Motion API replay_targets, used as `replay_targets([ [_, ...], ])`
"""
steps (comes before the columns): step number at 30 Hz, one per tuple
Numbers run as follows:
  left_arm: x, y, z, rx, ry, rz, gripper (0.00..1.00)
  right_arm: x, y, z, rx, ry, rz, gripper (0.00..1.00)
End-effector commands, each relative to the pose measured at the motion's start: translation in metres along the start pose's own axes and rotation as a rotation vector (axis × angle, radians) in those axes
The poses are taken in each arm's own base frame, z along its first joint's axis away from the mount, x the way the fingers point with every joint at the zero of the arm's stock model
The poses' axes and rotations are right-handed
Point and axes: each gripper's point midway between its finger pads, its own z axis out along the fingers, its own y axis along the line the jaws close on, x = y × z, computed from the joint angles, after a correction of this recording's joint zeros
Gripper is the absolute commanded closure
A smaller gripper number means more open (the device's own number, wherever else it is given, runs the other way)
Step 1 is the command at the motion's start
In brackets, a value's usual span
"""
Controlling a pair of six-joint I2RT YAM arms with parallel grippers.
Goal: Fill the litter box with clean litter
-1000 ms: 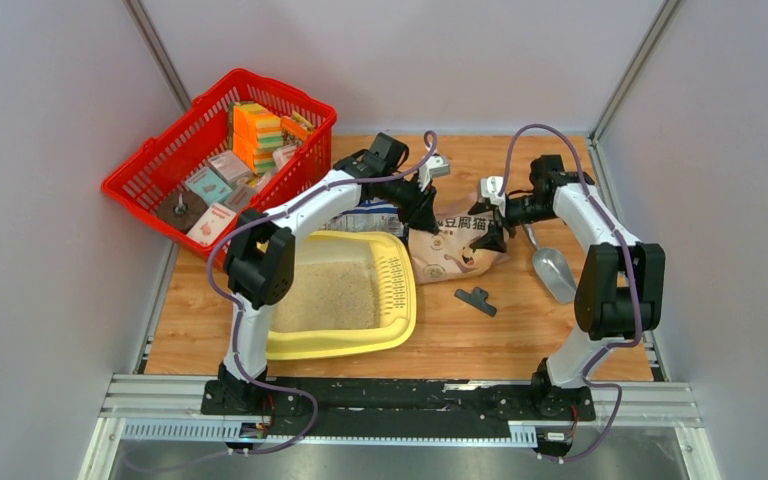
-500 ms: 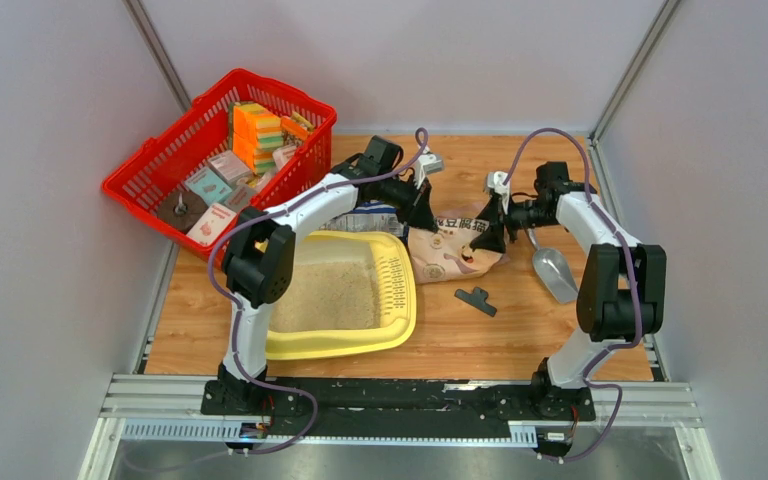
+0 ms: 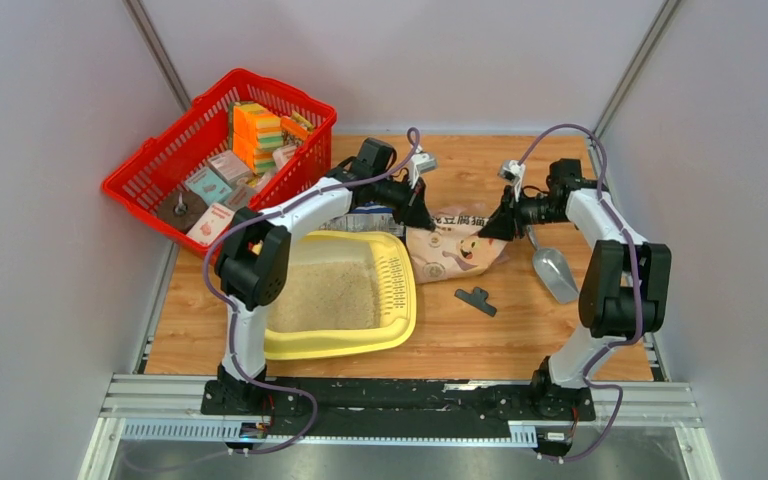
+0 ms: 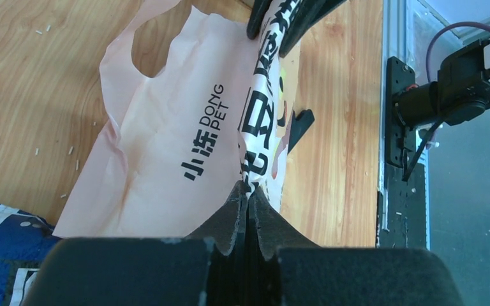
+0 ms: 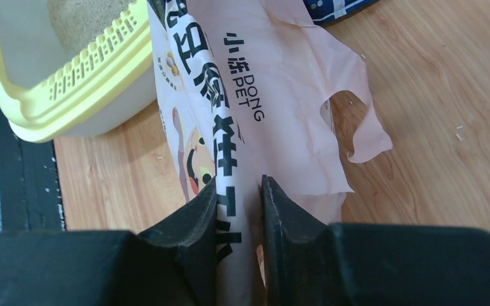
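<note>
Spanning left claw [image 4: 247, 195] and right claw [image 5: 238, 186], bag [image 3: 457, 248] beside litter box [image 3: 401, 325]

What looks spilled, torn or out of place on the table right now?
A few pale specks lie scattered on the wooden table beside the tan bag, probably spilled litter. The bag's loose edge also looks torn, with a ragged notch.

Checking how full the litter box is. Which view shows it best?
Top external: nearly the whole litter box shows from above, clean litter spread across its floor. The right wrist view catches only one corner, its slotted strip and a little litter. The left wrist view shows none of it.
</note>
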Motion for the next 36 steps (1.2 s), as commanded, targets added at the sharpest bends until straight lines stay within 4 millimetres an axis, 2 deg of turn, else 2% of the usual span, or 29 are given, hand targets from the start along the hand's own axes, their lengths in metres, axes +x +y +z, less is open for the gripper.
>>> replay_targets([
  [1,-0.021,-0.009,-0.028,-0.025,-0.048,0.012,1.0,-0.021,-0.013,-0.017,0.039,-0.028,0.074,0.8],
  [4,-0.025,-0.01,-0.027,-0.023,-0.062,-0.004,0.99,-0.028,-0.009,-0.017,0.015,-0.047,0.107,0.86],
  [5,-0.027,-0.012,-0.028,-0.02,-0.066,0.004,0.93,-0.028,-0.008,-0.016,0.006,-0.046,0.119,0.86],
  [6,-0.03,-0.015,-0.029,-0.016,-0.073,0.02,0.77,-0.028,-0.002,-0.016,-0.014,-0.043,0.141,0.86],
  [8,-0.044,-0.021,-0.033,-0.013,-0.11,0.095,0.65,-0.022,0.001,-0.013,-0.039,-0.032,0.148,0.86],
  [9,-0.046,-0.025,-0.03,-0.008,-0.119,0.122,0.57,-0.019,0.005,-0.012,-0.056,-0.029,0.171,0.86],
  [11,-0.048,-0.023,-0.025,-0.015,-0.098,0.244,0.51,-0.016,0.007,-0.01,-0.076,-0.029,0.183,0.86],
  [12,-0.061,-0.031,-0.021,-0.003,-0.095,0.312,0.48,-0.014,0.009,-0.009,-0.095,-0.032,0.209,0.87],
  [14,-0.047,-0.027,-0.011,0.035,-0.025,0.346,0.46,-0.016,0.011,-0.009,-0.108,-0.033,0.201,0.88],
  [15,-0.054,-0.03,-0.01,0.046,-0.018,0.377,0.46,-0.016,0.011,-0.009,-0.11,-0.033,0.205,0.88],
  [20,-0.048,-0.029,0.018,0.11,0.011,0.375,0.45,-0.02,0.008,-0.008,-0.107,-0.033,0.184,0.89],
  [23,-0.045,-0.032,0.024,0.115,0.022,0.37,0.45,-0.021,0.007,-0.008,-0.108,-0.035,0.187,0.89],
  [26,-0.033,-0.024,0.03,0.081,0.05,0.352,0.43,-0.021,0.007,-0.007,-0.11,-0.033,0.187,0.89],
  [29,-0.023,-0.006,0.033,-0.007,0.084,0.324,0.43,-0.021,0.009,-0.007,-0.112,-0.033,0.179,0.89],
  [31,-0.022,0.002,0.029,-0.048,0.099,0.306,0.51,-0.02,0.01,-0.006,-0.112,-0.029,0.183,0.9],
  [32,-0.022,0.003,0.027,-0.049,0.101,0.298,0.63,-0.019,0.01,-0.007,-0.111,-0.026,0.183,0.91],
  [35,-0.032,0.002,0.014,-0.062,0.077,0.263,0.87,-0.02,0.01,-0.007,-0.106,-0.024,0.176,0.93],
  [36,-0.034,0.005,0.008,-0.072,0.055,0.23,0.91,-0.021,0.01,-0.008,-0.105,-0.025,0.176,0.94],
])
